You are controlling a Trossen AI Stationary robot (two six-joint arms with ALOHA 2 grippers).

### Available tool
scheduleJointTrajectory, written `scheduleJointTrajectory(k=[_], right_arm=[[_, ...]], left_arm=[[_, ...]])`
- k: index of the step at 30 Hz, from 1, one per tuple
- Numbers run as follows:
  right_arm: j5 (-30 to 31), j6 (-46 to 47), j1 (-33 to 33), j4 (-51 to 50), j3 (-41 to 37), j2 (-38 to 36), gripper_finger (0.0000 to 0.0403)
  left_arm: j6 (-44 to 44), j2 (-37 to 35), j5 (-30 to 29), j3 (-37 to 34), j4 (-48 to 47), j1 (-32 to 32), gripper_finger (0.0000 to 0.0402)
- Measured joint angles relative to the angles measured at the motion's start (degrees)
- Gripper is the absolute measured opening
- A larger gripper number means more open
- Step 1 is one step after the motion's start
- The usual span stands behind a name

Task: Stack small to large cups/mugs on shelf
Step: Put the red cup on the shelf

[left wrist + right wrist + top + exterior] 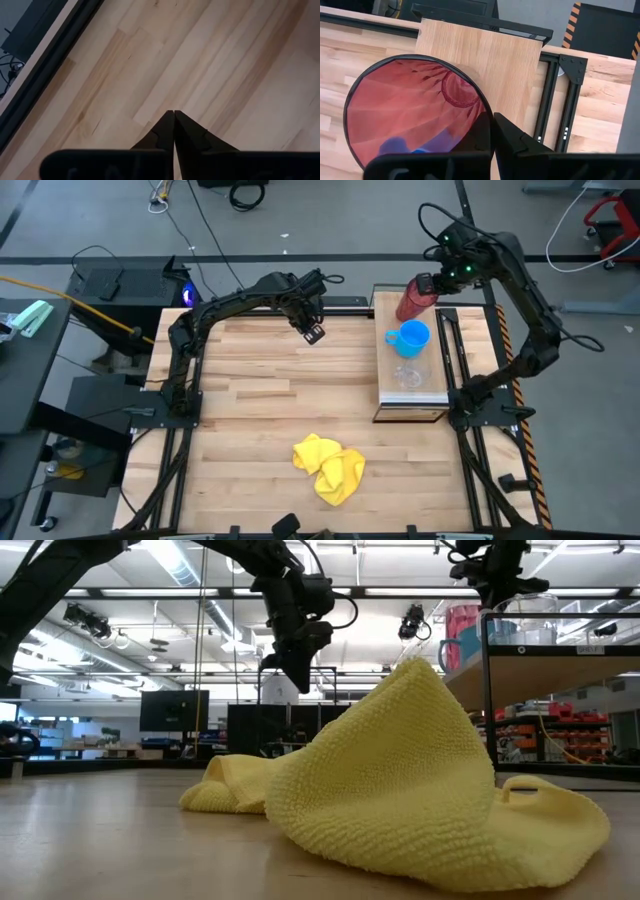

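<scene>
Pinching the rim of the dark red tumbler [415, 112] between my right fingers [492, 131], I hold it tilted above the shelf [437, 385], beside the blue mug [411, 336]. Both look empty. Near it stands the clear cup [407, 375]. My left fingers [174, 131] hang closed, empty, over the table [260, 395].

My bench sits in a robotics lab: strip ceiling lights [180, 565], monitors [173, 710], floor cables [215, 230], parts shelving [560, 725] behind.

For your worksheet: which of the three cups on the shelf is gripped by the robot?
The dark red tumbler, its rim pinched by the right gripper; the blue mug and clear cup stand free.
</scene>
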Motion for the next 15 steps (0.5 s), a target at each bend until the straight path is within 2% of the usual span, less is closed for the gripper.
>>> scheduleJointTrajectory(k=[15], right_arm=[[0.0,-1.7,0.0,1.5,0.0,1.3,0.0042]], left_arm=[[0.0,0.0,0.0,0.0,0.1,0.0,0.0013]])
